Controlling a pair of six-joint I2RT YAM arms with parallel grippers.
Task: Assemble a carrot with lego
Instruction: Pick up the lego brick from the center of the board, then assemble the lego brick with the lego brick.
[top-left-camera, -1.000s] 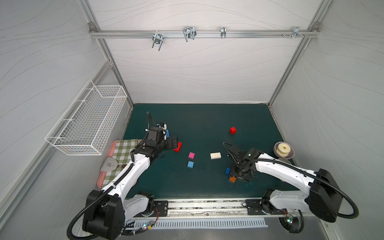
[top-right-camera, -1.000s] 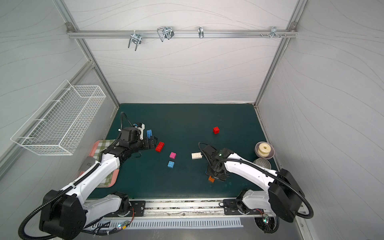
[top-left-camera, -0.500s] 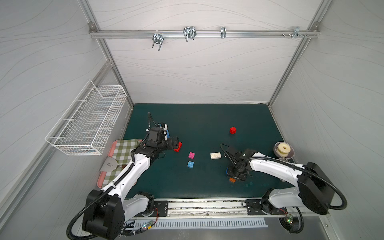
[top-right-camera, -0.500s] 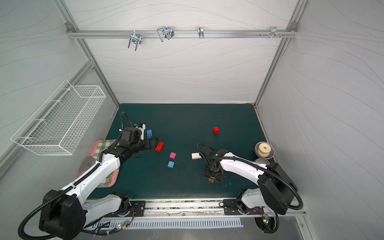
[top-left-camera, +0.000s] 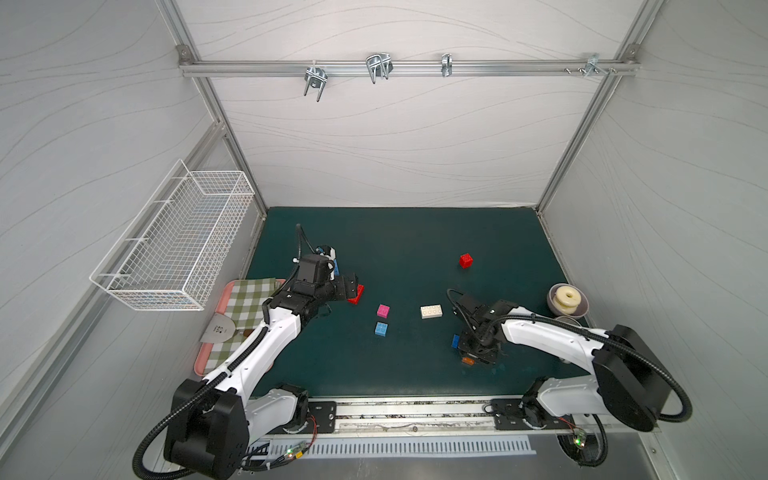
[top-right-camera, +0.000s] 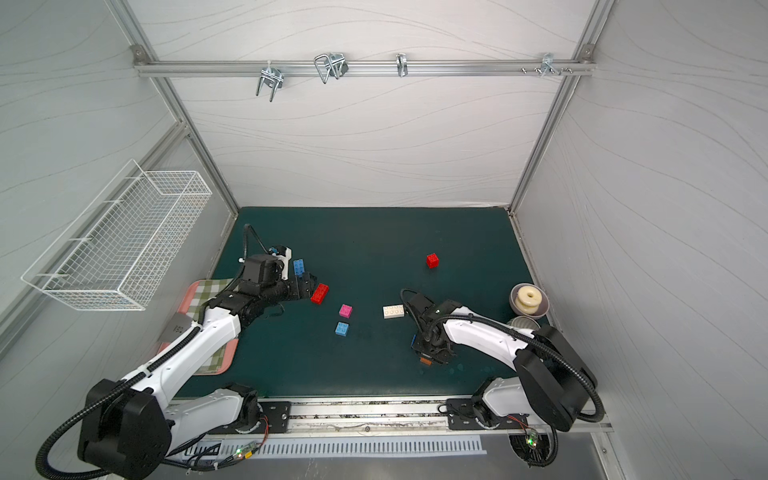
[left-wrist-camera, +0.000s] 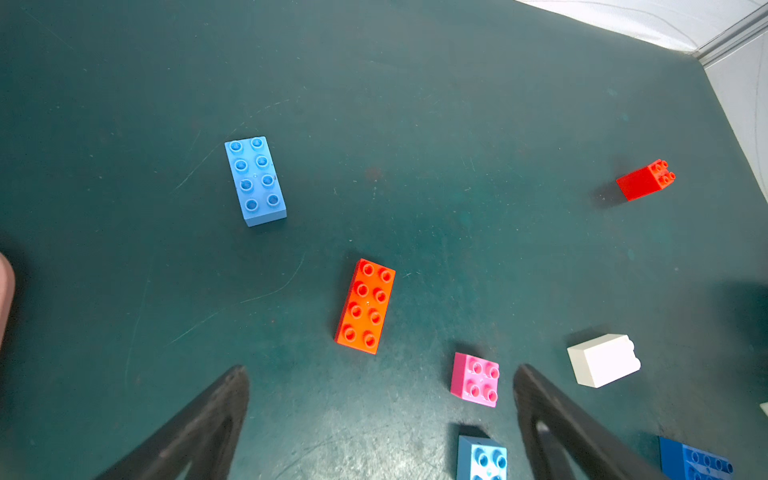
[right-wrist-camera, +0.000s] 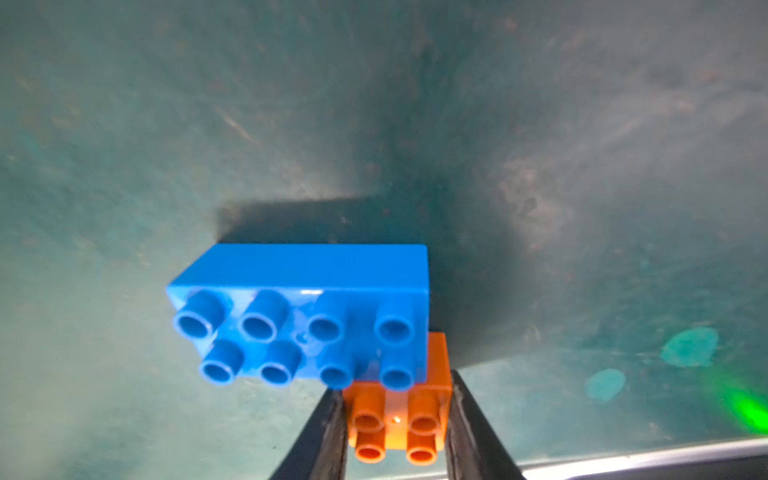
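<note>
plainly, some marks showed on a metal scraper (top-left-camera: 218, 330) at the edge of a pink tray (top-left-camera: 199, 361) lined with a checked cloth (top-left-camera: 249, 299), but they were too small for us to read. the surface (top-left-camera: 415, 241) was a dark green mat, scuffed, boxed in by white panelled walls and an aluminium frame; a rail (top-left-camera: 395, 68) with hooks ran across the back and a wire basket (top-left-camera: 174, 241) hung on the wall at the robot's left. a bowl (top-left-camera: 582, 309) holding a cream ring (top-left-camera: 567, 296) stood at the surface's edge near the right arm. the lego lay loose on the surface: a small red brick (top-left-camera: 466, 260), a white brick (top-left-camera: 431, 311), a pink brick (top-left-camera: 383, 310), a light-blue square brick (top-left-camera: 381, 328) and a light-blue oblong brick (top-right-camera: 298, 266). the left end effector (left-wrist-camera: 382, 370) gaped wide with nothing in it, a red oblong brick (top-left-camera: 356, 294) just beyond its fingertips. the right end effector (right-wrist-camera: 397, 390) was clamped on an orange brick (right-wrist-camera: 399, 424), which touched a blue brick (right-wrist-camera: 316, 270).
</note>
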